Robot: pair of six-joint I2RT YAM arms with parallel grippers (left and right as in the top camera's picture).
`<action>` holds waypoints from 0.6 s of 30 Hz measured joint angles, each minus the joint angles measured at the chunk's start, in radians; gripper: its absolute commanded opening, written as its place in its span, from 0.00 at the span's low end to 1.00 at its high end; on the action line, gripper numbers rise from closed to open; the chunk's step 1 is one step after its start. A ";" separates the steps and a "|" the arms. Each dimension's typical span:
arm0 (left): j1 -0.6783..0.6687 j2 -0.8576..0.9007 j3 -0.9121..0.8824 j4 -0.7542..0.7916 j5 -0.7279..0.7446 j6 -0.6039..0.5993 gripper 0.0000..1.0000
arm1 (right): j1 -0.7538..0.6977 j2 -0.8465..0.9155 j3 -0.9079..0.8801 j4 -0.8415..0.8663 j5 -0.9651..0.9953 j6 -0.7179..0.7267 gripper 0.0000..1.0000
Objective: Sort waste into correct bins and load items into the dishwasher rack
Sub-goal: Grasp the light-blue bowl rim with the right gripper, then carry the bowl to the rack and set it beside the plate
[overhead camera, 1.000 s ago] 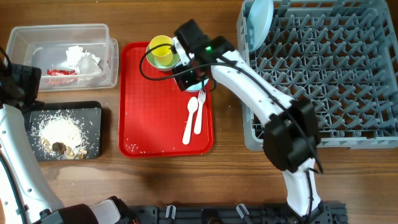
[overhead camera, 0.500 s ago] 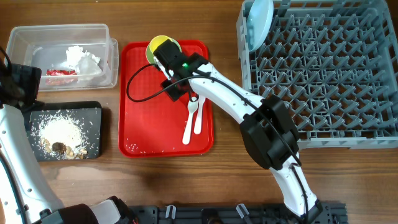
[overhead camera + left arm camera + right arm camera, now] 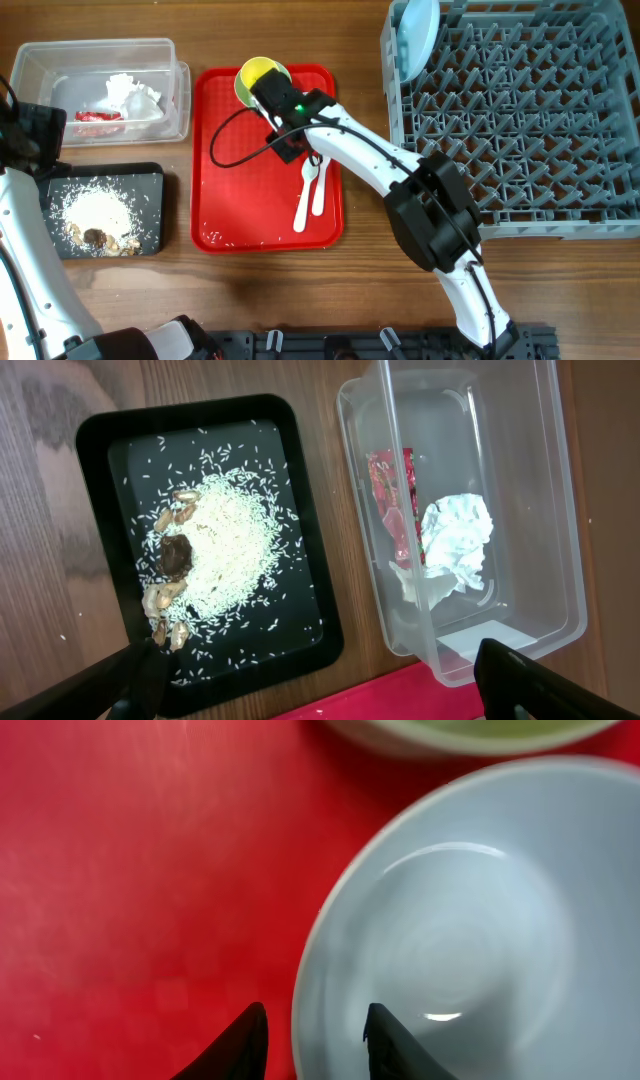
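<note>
**Overhead.** The right arm [image 3: 370, 150] reaches across the red tray [image 3: 235, 200]. Its wrist is just beside the cup [image 3: 258, 76] and hides the bowl beneath it. The spoon [image 3: 302, 205] and fork [image 3: 320, 190] lie side by side just below the wrist, long axes along the tray's length. The plate [image 3: 418, 35] stands on edge in a corner of the rack [image 3: 520, 120]. The left arm is well apart from the red tray, so the right arm is the nearer one.

**Left wrist.** The left gripper [image 3: 320, 655] has its jaws spread wide with nothing between them. Below it are the black tray [image 3: 120, 440] with the scraps [image 3: 175, 555], and the tub [image 3: 560, 510] holding the napkin [image 3: 455, 540] and wrapper [image 3: 390, 500].

**Right wrist.** The right gripper [image 3: 310, 1025] points down at the edge of the bowl [image 3: 450, 950], which sits on the red tray. One finger is outside over the tray and the other is inside the bowl, so the rim runs between them. The jaws are partly open, with a gap showing on both sides of the rim, and they grip nothing yet. A greenish rim shows at the top edge of this view; I cannot tell which dish it belongs to.

**Judgement.** The closing line crosses the rim squarely, so closing should pinch the bowl's wall.
</note>
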 measured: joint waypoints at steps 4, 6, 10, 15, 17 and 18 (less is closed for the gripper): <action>0.000 0.000 0.000 0.000 0.000 0.000 1.00 | 0.000 0.000 -0.004 0.002 0.000 -0.004 0.16; 0.000 0.000 0.000 0.000 0.000 0.000 1.00 | 0.000 0.000 -0.003 -0.007 0.000 -0.007 0.04; 0.000 0.000 0.000 0.000 0.000 0.000 1.00 | 0.005 -0.002 0.025 -0.038 0.000 -0.001 0.04; 0.000 0.000 0.000 0.000 0.000 0.000 1.00 | 0.004 -0.052 0.027 -0.096 0.013 0.019 0.04; 0.000 0.000 0.000 0.000 0.000 0.000 1.00 | -0.005 -0.128 0.027 -0.109 0.023 0.040 0.04; 0.000 0.000 0.000 0.000 0.000 0.000 1.00 | -0.014 -0.177 0.027 -0.114 0.024 0.050 0.04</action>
